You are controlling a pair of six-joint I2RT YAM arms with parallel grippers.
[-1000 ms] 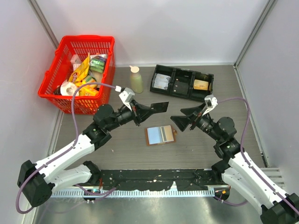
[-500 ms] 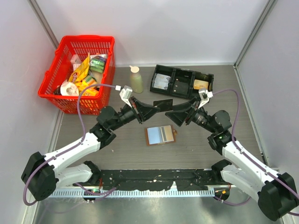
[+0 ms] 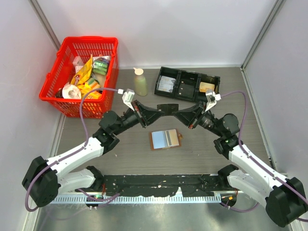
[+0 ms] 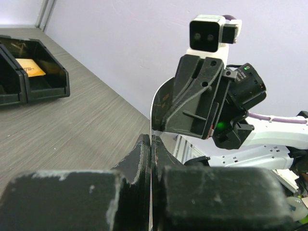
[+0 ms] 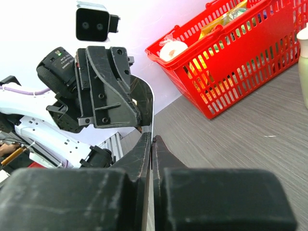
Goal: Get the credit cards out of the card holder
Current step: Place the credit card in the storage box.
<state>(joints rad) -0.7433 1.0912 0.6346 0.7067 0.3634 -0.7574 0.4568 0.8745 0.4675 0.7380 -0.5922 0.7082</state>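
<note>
Grey tabletop (image 3: 120, 159), mid-air handover: my left gripper (image 3: 158, 111) and right gripper (image 3: 179, 114) both pinch one credit card (image 3: 167, 106) (edge-on); card holder (image 3: 166, 139) lies open below them. Risk: opposed pulls bend or drop it

My left gripper (image 3: 161, 109) and right gripper (image 3: 182, 114) meet nose to nose just behind the card holder (image 3: 166, 139). Both pinch one card (image 3: 169, 107), so they block each other. The table (image 3: 192, 154) left, right and in front of the card holder is bare. Farther behind stand a black tray (image 3: 177, 86) and a bottle (image 3: 140, 83).
</note>
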